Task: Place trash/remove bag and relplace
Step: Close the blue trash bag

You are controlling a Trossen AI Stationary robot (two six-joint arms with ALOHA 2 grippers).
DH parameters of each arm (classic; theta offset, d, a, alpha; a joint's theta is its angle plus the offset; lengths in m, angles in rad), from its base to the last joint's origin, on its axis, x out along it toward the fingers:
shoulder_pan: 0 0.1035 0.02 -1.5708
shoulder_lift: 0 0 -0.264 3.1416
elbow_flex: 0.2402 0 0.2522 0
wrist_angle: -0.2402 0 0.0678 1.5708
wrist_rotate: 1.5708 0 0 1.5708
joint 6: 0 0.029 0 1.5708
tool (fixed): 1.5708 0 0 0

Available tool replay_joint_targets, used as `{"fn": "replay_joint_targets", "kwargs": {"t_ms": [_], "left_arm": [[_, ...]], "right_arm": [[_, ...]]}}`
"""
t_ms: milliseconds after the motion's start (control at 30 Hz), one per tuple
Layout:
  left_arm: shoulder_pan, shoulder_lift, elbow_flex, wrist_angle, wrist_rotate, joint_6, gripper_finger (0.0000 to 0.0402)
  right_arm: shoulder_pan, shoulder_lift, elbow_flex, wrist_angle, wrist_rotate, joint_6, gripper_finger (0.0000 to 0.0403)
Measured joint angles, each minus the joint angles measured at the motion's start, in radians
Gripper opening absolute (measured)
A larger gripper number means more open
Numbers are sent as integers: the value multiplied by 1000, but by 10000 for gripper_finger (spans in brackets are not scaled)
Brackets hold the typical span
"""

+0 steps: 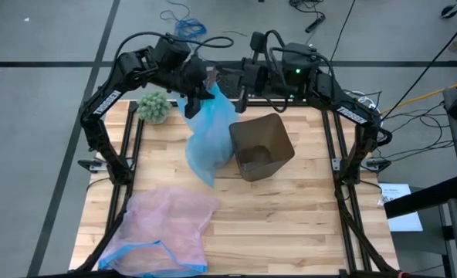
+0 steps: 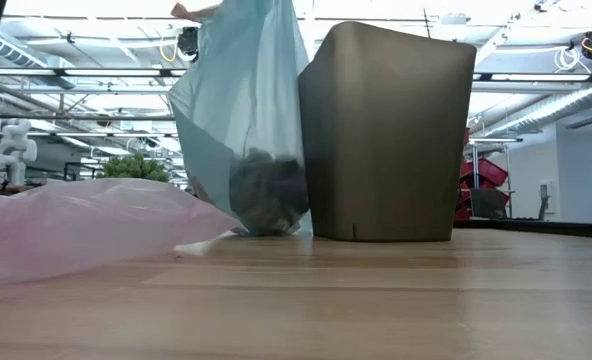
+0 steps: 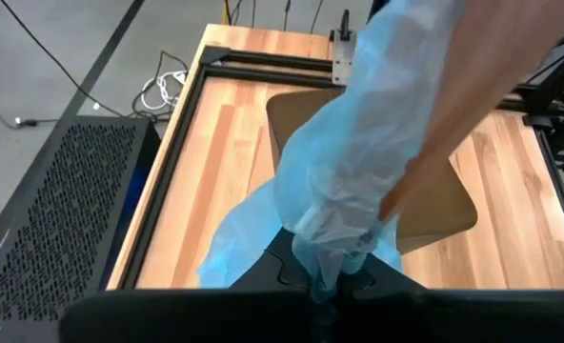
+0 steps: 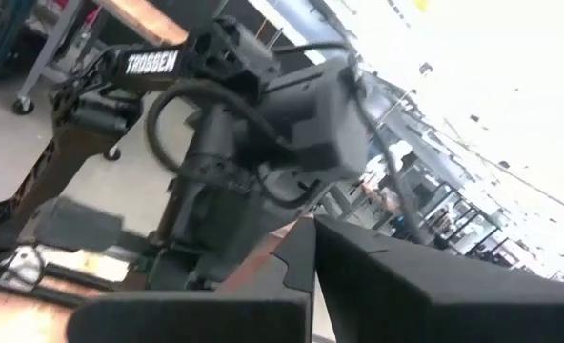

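On wooden table (image 1: 290, 224), blue bag (image 1: 208, 135), brown bin (image 1: 261, 145), pink bag (image 1: 167, 224)

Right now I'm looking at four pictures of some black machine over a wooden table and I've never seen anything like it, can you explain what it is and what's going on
It is a robot with two dark jointed arms mounted at the left and right sides of a wooden table. One picture looks straight down on the table, one looks level across its top, and two come from cameras on the arms' wrists.

The left gripper is shut on the bunched top of a thin light-blue bag and holds it up beside a brown bin. In the level picture, dark lumps of trash show through the bag's bottom, which appears to touch the table.

The right gripper is shut and moving near the back of the table, holding nothing that I can see.

Also on the table: a pink bag with a blue rim lying flat at the front, and a fuzzy green ball at the back left.
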Motion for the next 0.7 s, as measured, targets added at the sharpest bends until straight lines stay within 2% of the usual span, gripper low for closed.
{"fn": "replay_joint_targets", "kwargs": {"t_ms": [233,433,600,700], "left_arm": [[1,14,0,-62,-54,1,1],[4,16,0,-67,-58,0,1],[6,8,0,-39,-82,-15,0],[15,-5,0,-21,-83,-27,0]], "right_arm": [[2,-40,3,70,-2,0,0],[6,-72,2,100,-4,11,0],[-6,-80,3,44,9,173,0],[-19,-75,0,-25,4,281,16]]}}
